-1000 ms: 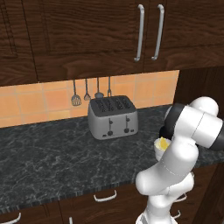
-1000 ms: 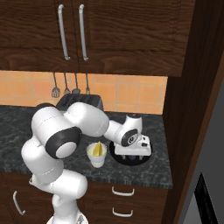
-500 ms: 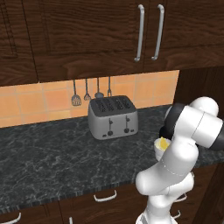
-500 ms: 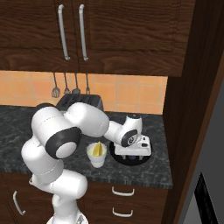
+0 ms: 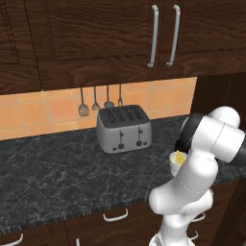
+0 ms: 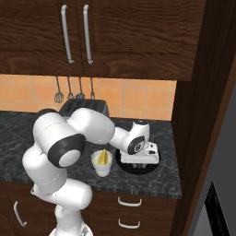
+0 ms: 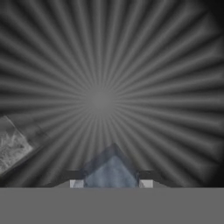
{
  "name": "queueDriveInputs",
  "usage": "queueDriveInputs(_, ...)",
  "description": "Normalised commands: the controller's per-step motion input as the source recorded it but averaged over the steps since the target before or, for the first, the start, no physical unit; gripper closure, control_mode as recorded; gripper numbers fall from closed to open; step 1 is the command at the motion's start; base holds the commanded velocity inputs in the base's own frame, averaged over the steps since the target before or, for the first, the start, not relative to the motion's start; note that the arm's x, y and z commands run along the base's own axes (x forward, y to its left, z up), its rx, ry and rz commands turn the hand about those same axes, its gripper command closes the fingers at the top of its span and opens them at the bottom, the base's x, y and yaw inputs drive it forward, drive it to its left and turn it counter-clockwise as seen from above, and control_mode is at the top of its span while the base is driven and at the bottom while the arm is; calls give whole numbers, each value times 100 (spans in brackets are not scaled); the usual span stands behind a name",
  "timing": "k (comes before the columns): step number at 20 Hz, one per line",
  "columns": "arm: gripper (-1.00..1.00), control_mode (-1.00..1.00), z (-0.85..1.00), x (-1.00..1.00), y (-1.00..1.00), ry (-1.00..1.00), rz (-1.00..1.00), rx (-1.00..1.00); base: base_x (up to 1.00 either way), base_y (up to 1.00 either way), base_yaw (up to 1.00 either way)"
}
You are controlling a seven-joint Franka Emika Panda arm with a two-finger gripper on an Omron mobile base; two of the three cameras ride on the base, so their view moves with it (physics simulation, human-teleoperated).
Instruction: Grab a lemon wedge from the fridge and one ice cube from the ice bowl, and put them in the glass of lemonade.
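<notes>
One ice cube [image 7: 111,173] sits pinched between the gripper [image 7: 111,183] fingertips, down inside the black bowl [image 6: 138,167]. Cup [image 6: 102,163] (lemon wedge [image 6: 104,157] already in it) stands just beside the bowl.

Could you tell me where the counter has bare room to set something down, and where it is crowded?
The long stretch of dark counter left of and in front of the toaster is bare. It is crowded at the right end: the cup with its lemon wedge stands beside the black bowl, with the gripper down inside the bowl.
</notes>
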Motion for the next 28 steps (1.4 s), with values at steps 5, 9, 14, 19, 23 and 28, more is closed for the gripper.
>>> queueDriveInputs(5, 100, -100, 0, 0, 0, 0, 0, 0, 0, 0, 0)
queueDriveInputs(9, 100, -100, 24, -14, 0, -8, 1, 4, 0, 0, 0)
queueDriveInputs(14, 100, -100, 38, -2, -2, -4, 0, 6, 0, 0, 0)
queueDriveInputs(19, 100, -100, 19, -11, 0, -5, 0, 0, 0, 0, 0)
queueDriveInputs(23, 100, -100, 24, -11, 4, -9, 0, 0, 0, 0, 0)
queueDriveInputs(28, 100, -100, 83, -40, 3, -1, 1, 0, 0, 0, 0)
